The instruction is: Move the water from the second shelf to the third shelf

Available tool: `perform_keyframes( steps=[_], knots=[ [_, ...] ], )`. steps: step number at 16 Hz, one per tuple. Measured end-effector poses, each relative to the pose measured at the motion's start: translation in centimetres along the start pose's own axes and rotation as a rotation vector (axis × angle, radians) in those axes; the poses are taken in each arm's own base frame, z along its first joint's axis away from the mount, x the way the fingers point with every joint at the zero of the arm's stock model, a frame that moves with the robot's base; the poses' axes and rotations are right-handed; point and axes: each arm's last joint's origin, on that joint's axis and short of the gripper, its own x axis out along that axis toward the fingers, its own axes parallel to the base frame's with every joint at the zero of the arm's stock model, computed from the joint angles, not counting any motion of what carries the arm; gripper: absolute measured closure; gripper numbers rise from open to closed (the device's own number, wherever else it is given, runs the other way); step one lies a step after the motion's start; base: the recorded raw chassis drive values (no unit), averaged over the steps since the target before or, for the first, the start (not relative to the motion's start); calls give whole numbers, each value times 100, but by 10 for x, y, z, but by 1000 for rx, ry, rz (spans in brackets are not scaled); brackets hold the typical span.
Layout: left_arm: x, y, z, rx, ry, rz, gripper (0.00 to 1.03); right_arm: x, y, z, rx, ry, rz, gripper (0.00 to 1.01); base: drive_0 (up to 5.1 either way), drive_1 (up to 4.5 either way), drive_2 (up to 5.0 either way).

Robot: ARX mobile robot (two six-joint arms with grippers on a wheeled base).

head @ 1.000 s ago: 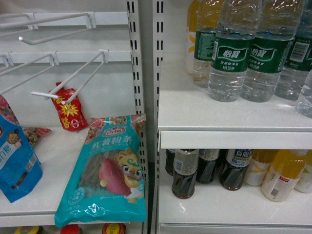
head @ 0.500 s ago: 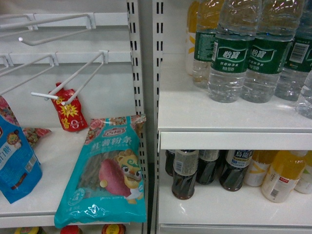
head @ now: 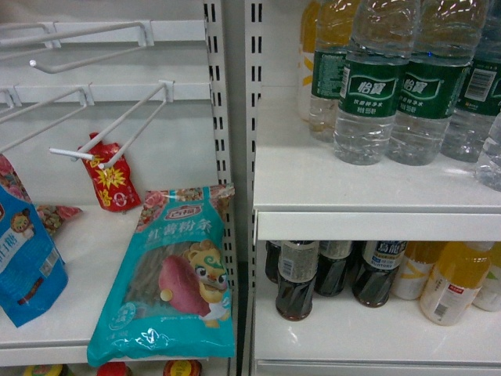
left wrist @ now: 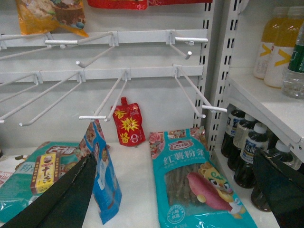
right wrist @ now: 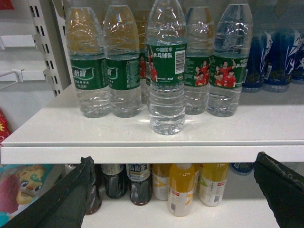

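Note:
Several water bottles with green labels stand on the upper white shelf (right wrist: 266,128) in the right wrist view. One water bottle (right wrist: 166,71) stands in front of the row, its label showing red-shirted players. The same row of water bottles (head: 368,94) fills the top right of the head view, and one water bottle (left wrist: 295,66) shows at the right edge of the left wrist view. My right gripper (right wrist: 173,194) is open, below and short of the shelf's front edge, holding nothing. My left gripper (left wrist: 175,199) is open over the snack shelf, holding nothing. Neither gripper shows in the head view.
Under the water shelf a lower shelf (head: 368,337) holds dark drink bottles (head: 297,278) and yellow drink bottles (right wrist: 183,187). In the left bay lie a teal noodle packet (head: 176,274), a blue bag (head: 27,258) and a red pouch (head: 113,176), with white wire hooks (head: 117,129) jutting forward.

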Motion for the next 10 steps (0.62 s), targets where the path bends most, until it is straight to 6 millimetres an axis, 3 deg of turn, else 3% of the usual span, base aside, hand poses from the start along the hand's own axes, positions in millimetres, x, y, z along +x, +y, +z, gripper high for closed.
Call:
perform_keyframes(
  steps=[10],
  knots=[
    [0, 0, 0, 0, -2, 0, 5, 0, 0, 0, 0, -2, 0, 3, 0, 0, 0]
  ],
)
